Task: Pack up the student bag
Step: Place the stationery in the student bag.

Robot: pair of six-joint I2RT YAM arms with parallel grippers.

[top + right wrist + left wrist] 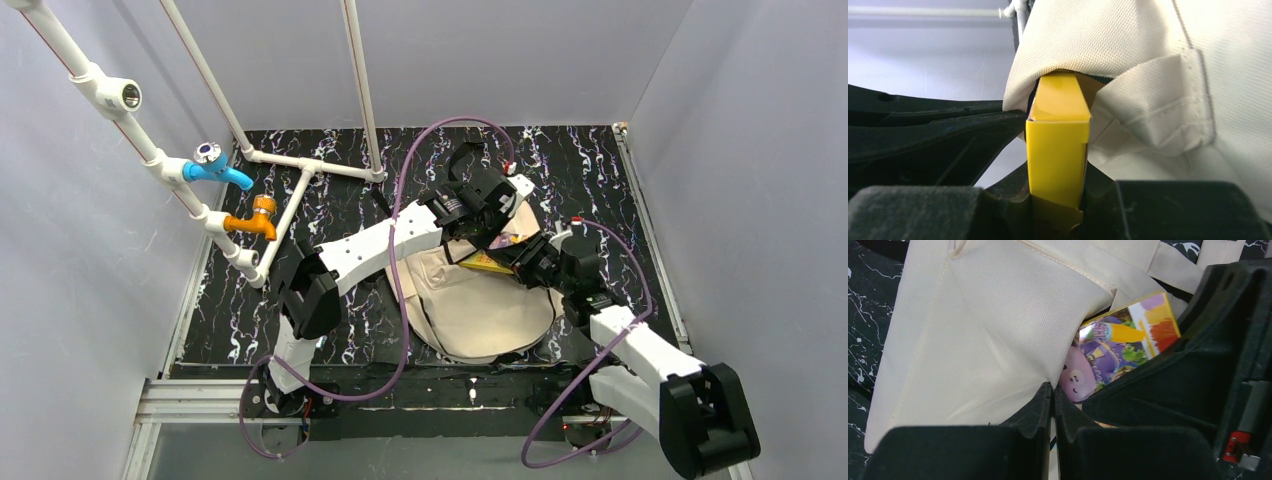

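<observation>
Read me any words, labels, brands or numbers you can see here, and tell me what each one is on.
None can be read.
On the colourful box: a small logo, too blurred to read.
Its yellow edge in the right wrist view: no print.
On the student bag: no label or lettering visible.

Top view's evenly lit from above and pretty sharp, just soft shadows around the student bag on the dark table. Wrist views are mushier: the right gripper below the bag is out of focus, and the yellow box poking from it looks oversaturated.
</observation>
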